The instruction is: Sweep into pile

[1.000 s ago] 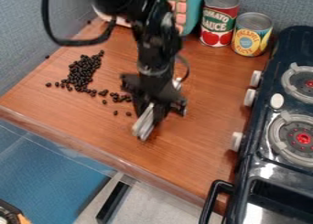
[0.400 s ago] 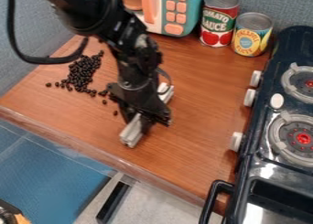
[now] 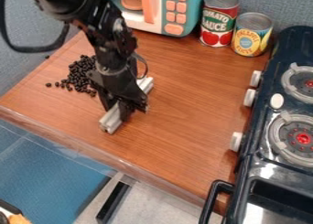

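Note:
My gripper is low over the left half of the wooden table, shut on a light grey bar. The bar lies slantwise at the tabletop, its near end toward the front edge and its far end showing to the right behind the gripper. Just left of the gripper is a pile of small black beans, with several loose ones trailing at its left. The arm hides the pile's right side, and whether beans touch the bar cannot be told.
A toy microwave stands at the back, beside a red sauce can and a yellow pineapple can. The dark toy stove borders the table on the right. Grey padded walls rise at the back and left.
Gripper and bar have moved left toward the pile, dipping nearer the front edge midway. Loose beans once seen on the pile's right side are now swept along or hidden by the arm.

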